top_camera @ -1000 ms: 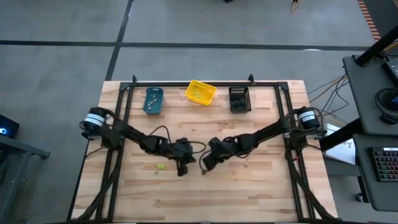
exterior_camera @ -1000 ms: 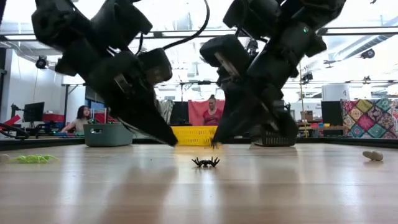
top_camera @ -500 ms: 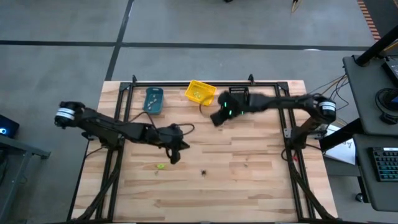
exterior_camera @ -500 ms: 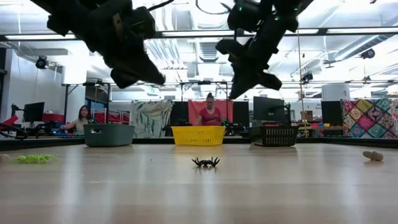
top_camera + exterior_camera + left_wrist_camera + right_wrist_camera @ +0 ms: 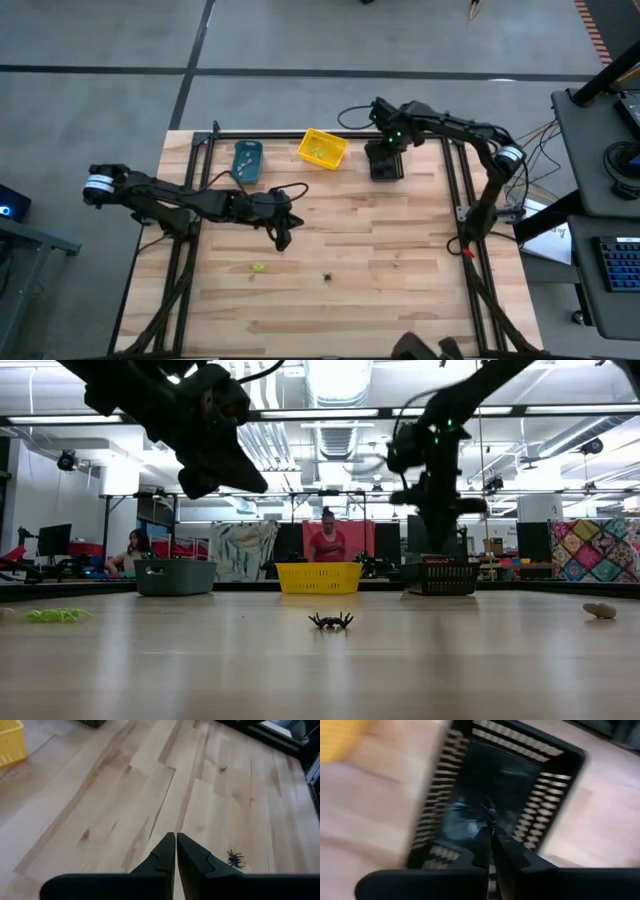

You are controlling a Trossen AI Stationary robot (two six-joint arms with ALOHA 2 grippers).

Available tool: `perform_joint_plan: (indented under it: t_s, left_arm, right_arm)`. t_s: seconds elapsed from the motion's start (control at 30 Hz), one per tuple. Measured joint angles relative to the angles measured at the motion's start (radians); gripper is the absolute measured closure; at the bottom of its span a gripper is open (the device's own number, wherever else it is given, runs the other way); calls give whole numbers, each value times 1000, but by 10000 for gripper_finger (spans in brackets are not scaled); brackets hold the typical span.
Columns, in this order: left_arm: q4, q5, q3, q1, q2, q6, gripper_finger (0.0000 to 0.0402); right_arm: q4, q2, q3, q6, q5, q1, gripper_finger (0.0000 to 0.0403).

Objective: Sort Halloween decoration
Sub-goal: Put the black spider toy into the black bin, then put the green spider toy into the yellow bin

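**Releasing a spider over the black bin**

With the right gripper (image 5: 489, 836) poised above the black bin (image 5: 385, 160), at about one o'clock on the table, we see its fingers pinched on a thin-legged black spider (image 5: 489, 815). We judge the drop goes best with the tips centred between the slatted plastic walls. At nine o'clock, the left gripper (image 5: 176, 851) hovers with fingers pressed together and empty. Another glossy black spider (image 5: 327, 277) lies at six o'clock on the pale, matte wood table (image 5: 420, 300), a yellow-green trinket (image 5: 259, 267) at seven.
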Motion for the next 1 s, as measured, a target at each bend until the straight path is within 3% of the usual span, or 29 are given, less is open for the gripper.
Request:
perform_joint_plan:
  t_s: [0.67,1.0]
  left_arm:
    - [-7,-2,0,42,8,-14,402]
    - [-31,65,0,41,10,-11,402]
  right_arm:
    - [9,38,-1,-61,54,-45,333]
    - [10,-86,5,-75,41,16,334]
